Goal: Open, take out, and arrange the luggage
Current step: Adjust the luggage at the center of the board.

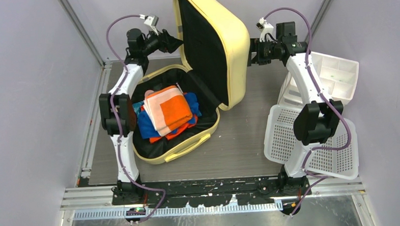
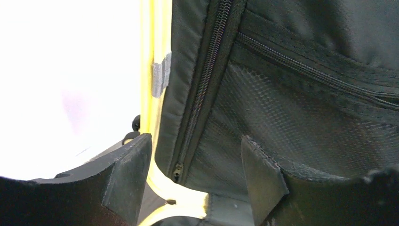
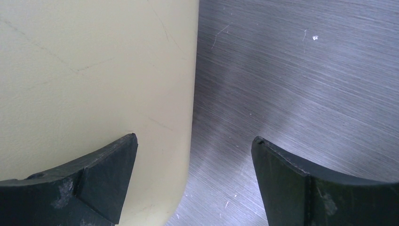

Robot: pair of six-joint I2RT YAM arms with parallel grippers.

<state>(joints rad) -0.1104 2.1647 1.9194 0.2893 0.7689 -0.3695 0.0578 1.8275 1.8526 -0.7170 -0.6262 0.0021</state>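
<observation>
luggage (image 1: pixel 213 46): sat at table centre, shell open; lid stood near upright at 12 o'clock, base w/ its black lining lay flat toward 7 o'clock.
contents: folded orange-and-white cloth (image 1: pixel 168 109) on top of blue clothes (image 1: pixel 146 126), all inside the base, nothing out yet.
left gripper (image 2: pixel 195 176): my fingers straddled the lid's rim, one outside the yellow edge, one against the mesh pocket (image 2: pixel 291 122) inside. Jaws fairly wide; couldn't tell if they pinched the rim or just bracketed it.
right gripper (image 3: pixel 194 181): my jaws stood wide, holding nothing, up against the lid's outer shell at 3 o'clock, prob. bracing it.
step, my read: tail end of opening; lid up, unpacking not begun.
next move, my read: needed the lid steady by itself, then one arm freed to drop to the cloth stack at 7 o'clock and lift the top piece.
drop-off, my guess: white basket (image 1: pixel 283 135) and white drawer bin (image 1: pixel 339 76) waited at 3–4 o'clock.
risk: lid could tip back down if I let go too soon.
</observation>
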